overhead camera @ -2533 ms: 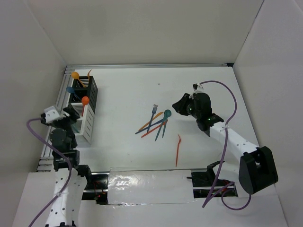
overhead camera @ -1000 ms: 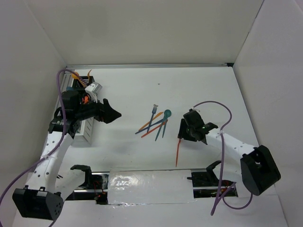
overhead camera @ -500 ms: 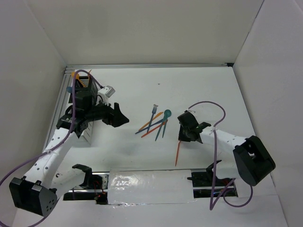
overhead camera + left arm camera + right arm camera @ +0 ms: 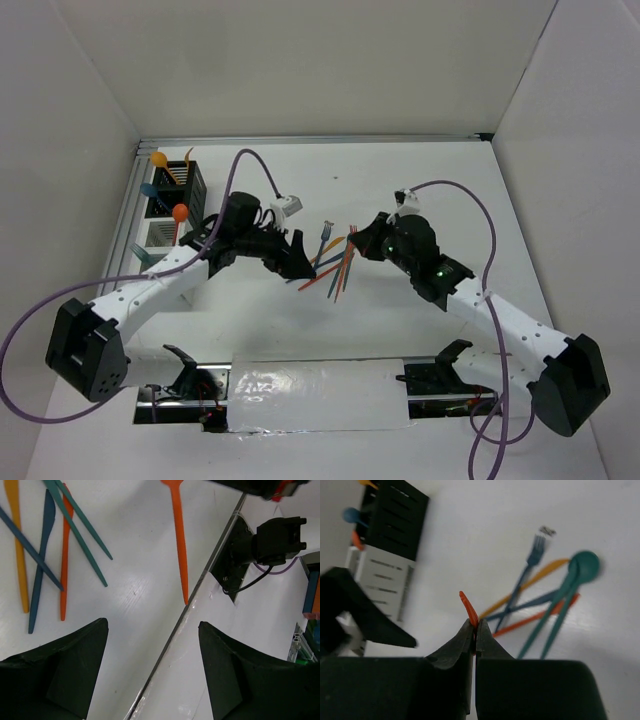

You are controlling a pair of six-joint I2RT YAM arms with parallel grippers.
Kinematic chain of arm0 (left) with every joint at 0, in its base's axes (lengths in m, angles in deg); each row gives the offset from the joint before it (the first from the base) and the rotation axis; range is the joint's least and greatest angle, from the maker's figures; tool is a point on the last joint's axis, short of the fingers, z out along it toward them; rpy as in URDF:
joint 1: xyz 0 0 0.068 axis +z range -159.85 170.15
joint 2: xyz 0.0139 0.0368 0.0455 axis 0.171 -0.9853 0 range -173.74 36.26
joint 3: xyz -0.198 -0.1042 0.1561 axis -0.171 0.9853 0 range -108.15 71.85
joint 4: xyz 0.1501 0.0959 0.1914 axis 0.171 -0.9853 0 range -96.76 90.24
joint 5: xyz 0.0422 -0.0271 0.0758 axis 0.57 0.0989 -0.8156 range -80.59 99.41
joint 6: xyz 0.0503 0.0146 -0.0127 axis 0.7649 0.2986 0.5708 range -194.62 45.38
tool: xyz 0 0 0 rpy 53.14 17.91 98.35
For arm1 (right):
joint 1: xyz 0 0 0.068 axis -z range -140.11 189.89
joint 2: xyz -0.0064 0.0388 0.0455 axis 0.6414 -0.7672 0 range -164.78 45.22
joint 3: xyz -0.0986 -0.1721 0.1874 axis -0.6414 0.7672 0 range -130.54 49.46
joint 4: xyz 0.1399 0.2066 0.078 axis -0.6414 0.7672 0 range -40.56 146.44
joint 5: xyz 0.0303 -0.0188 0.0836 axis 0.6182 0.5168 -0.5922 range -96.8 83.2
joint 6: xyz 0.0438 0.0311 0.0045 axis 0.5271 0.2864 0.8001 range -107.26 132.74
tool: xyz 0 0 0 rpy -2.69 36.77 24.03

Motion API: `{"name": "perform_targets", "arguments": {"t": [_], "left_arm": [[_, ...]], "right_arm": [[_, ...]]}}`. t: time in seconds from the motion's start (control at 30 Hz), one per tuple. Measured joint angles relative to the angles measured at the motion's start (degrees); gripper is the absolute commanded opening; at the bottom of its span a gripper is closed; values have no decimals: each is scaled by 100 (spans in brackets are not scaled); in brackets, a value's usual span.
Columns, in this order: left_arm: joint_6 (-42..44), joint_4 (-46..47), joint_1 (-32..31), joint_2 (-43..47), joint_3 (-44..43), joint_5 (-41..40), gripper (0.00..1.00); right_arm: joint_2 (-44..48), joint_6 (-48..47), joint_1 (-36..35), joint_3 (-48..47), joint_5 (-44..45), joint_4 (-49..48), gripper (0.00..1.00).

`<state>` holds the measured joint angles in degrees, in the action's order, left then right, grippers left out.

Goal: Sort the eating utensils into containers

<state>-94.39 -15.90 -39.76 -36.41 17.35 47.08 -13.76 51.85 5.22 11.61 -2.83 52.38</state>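
Observation:
My right gripper (image 4: 366,241) (image 4: 475,625) is shut on a thin orange utensil (image 4: 468,607) (image 4: 344,268) and holds it above the table, beside a loose pile of teal, blue, yellow and orange utensils (image 4: 325,262) (image 4: 547,587). The held orange utensil also shows in the left wrist view (image 4: 178,540). My left gripper (image 4: 297,256) (image 4: 153,625) is open and empty just left of the pile (image 4: 47,550). The containers stand at the far left: a black slatted bin (image 4: 186,185) (image 4: 395,515) and white bins (image 4: 160,238) (image 4: 380,580), with several utensils standing in them.
A metal rail (image 4: 126,215) runs along the table's left edge behind the bins. A foil-taped strip (image 4: 310,385) borders the near edge. White walls enclose the back and both sides.
My right gripper took the orange utensil off the table near the front and lifted it toward the pile. My left arm swung from the bins out to the table's middle, jaws open.

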Motion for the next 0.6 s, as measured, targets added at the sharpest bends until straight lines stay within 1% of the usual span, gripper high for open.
{"name": "perform_targets", "arguments": {"t": [0.2, 0.33, 0.4, 0.43, 0.5, 0.53, 0.57, 0.6], "left_arm": [[-376, 551, -452, -339, -105, -190, 84], [-487, 796, -627, -516, -422, -391, 79], [-540, 994, -647, -573, -531, -411, 75], [-577, 1071, -654, -603, -568, -407, 65], [-627, 1182, -662, -719, -669, -374, 55], [-629, 1228, -664, -807, -728, -365, 46], [-647, 1244, -669, -898, -793, -339, 41], [-669, 1244, -682, -981, -855, -289, 31]], "right_arm": [[55, -59, -44, -245, -422, -726, 0], [50, 9, -186, -251, -636, -942, 0], [37, 20, -284, -299, -667, -981, 0], [33, 22, -354, -332, -651, -1003, 0], [24, 22, -470, -378, -638, -1036, 0], [24, 22, -525, -389, -625, -1062, 0], [24, 13, -581, -400, -597, -1069, 0], [24, -20, -625, -415, -531, -1058, 0]]}}
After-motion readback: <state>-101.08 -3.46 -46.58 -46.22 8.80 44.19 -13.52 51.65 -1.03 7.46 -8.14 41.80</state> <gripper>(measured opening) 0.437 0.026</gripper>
